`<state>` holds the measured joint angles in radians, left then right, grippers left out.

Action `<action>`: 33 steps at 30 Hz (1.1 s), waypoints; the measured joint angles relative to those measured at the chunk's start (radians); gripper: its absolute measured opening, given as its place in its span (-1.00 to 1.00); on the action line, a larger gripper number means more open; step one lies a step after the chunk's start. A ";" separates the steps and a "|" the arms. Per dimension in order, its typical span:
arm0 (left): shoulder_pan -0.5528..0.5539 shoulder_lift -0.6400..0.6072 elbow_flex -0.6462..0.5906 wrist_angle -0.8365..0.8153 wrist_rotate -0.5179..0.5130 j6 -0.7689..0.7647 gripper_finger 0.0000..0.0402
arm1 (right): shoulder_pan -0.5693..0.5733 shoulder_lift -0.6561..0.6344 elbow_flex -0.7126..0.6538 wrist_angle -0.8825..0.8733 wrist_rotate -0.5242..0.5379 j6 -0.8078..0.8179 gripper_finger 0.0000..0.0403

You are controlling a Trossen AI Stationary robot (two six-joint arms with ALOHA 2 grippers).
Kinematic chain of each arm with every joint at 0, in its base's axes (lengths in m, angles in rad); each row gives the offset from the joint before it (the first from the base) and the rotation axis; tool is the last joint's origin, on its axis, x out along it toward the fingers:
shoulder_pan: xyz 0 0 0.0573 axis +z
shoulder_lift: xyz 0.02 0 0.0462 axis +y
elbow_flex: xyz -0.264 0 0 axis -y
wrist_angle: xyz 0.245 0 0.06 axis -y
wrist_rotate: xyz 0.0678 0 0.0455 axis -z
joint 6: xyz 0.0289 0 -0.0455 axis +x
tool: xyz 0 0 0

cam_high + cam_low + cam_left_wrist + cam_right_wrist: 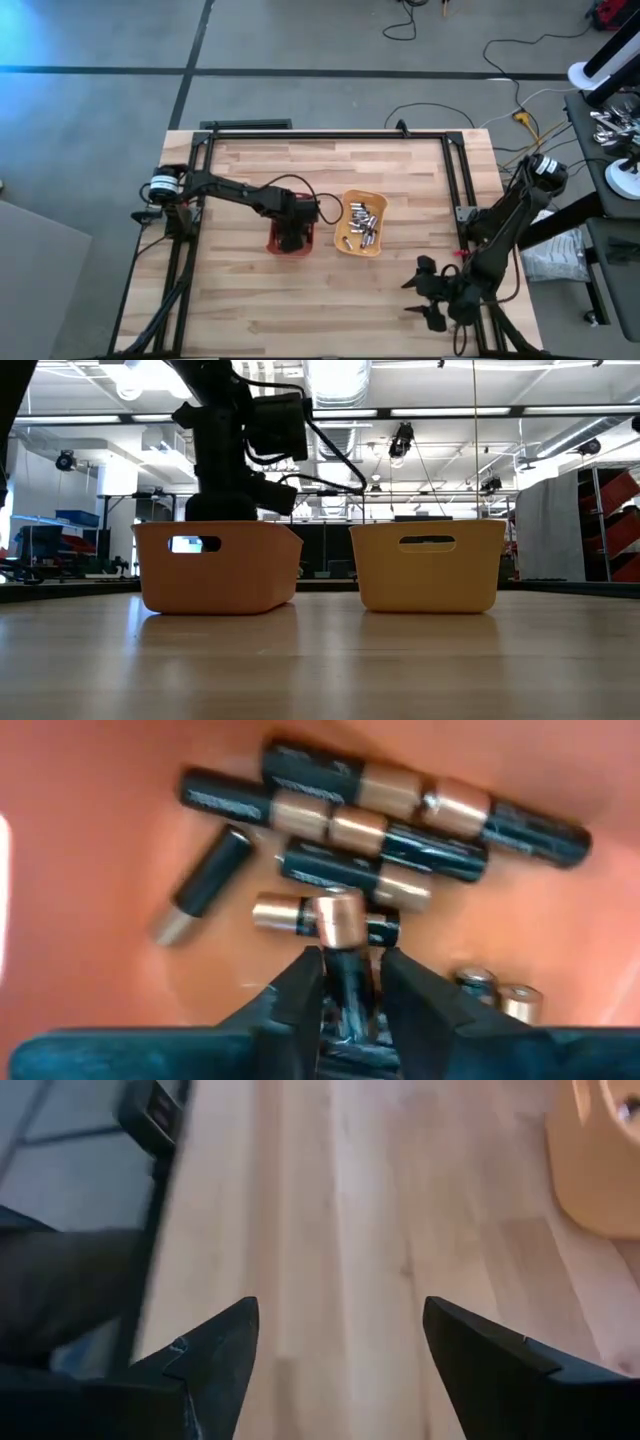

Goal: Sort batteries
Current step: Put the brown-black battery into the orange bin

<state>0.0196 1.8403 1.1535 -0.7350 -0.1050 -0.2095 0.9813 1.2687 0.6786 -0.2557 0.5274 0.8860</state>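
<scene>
My left gripper reaches down into the orange tray and is shut on one dark battery with a coppery end. Several more dark, copper-banded batteries lie on the tray's floor. The yellow tray stands just right of it and holds several silvery batteries. My right gripper waits open near the table's near right corner, with only bare wood between its fingers. My left gripper pinches the battery's dark body between its two fingers, coming from above and pointing down into the orange tray. The battery lies along the fingers, its coppery end sticking out past the fingertips over the batteries below; whether it touches them, I cannot tell.
The two trays stand side by side at the middle of the wooden table. A black frame runs along the table's far, left and right sides. Bare wood lies in front of the trays.
</scene>
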 joint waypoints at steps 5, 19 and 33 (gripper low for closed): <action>-0.017 -0.017 0.045 0.000 -0.046 0.042 -0.38 | 0.000 -0.045 0.017 -0.005 -0.003 0.004 0.42; -0.386 -0.292 -0.042 0.130 -0.280 -0.254 -0.25 | 0.002 -0.062 0.017 -0.049 -0.001 0.139 0.30; -0.677 -0.106 -0.419 1.645 -0.599 -0.111 -0.25 | -0.020 -0.062 0.032 -0.048 0.260 -0.228 0.15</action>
<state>-0.6575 1.7343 0.7341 0.9096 -0.7040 -0.3201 0.9616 1.2070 0.7103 -0.3040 0.7870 0.6579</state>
